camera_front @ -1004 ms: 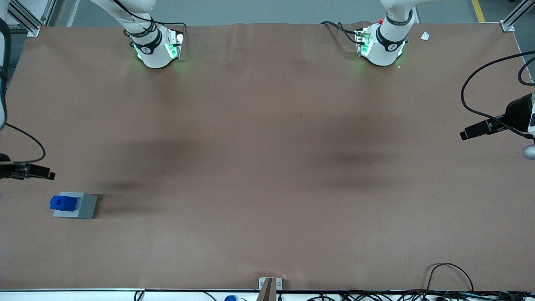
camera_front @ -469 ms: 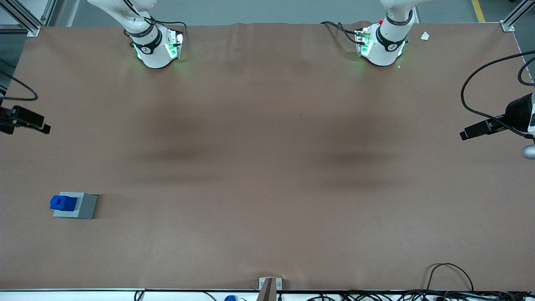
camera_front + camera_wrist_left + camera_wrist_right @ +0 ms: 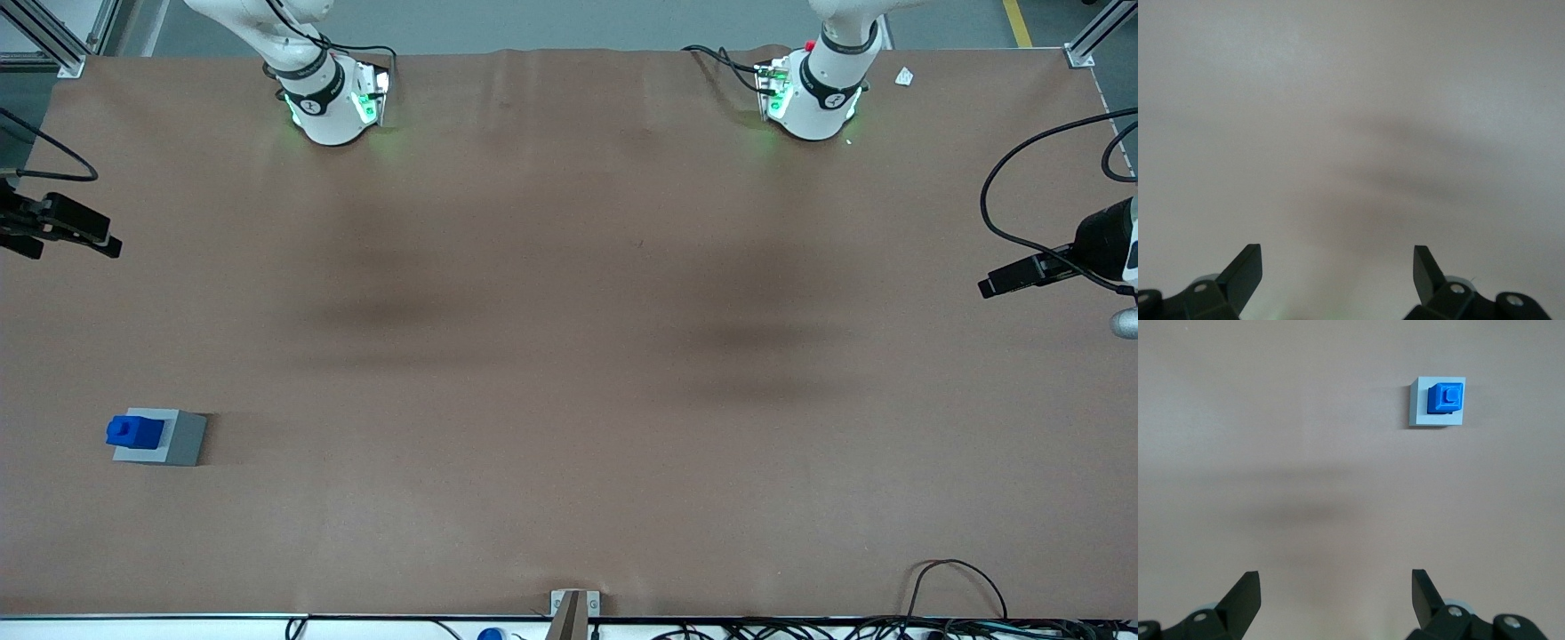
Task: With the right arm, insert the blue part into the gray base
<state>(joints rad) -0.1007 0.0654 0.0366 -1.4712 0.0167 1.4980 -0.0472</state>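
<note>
The blue part (image 3: 135, 430) sits on top of the gray base (image 3: 184, 438), toward the working arm's end of the table and near the front camera. In the right wrist view the blue part (image 3: 1445, 398) shows its stepped top in the top of the gray base (image 3: 1420, 410). My right gripper (image 3: 1335, 587) is open and empty, high above bare table and well away from the base. In the front view the right arm's black wrist end (image 3: 67, 228) shows at the picture's edge, farther from the camera than the base.
The brown table cover (image 3: 569, 356) spans the view. The two arm bases (image 3: 331, 98) (image 3: 813, 93) stand along the table edge farthest from the camera. Cables (image 3: 956, 587) and a metal bracket (image 3: 574, 604) lie at the nearest edge. A small white scrap (image 3: 904, 76) lies beside the parked arm's base.
The right arm's wrist end has moved away from the gray base, farther from the front camera. The blue part and the gray base have not moved.
</note>
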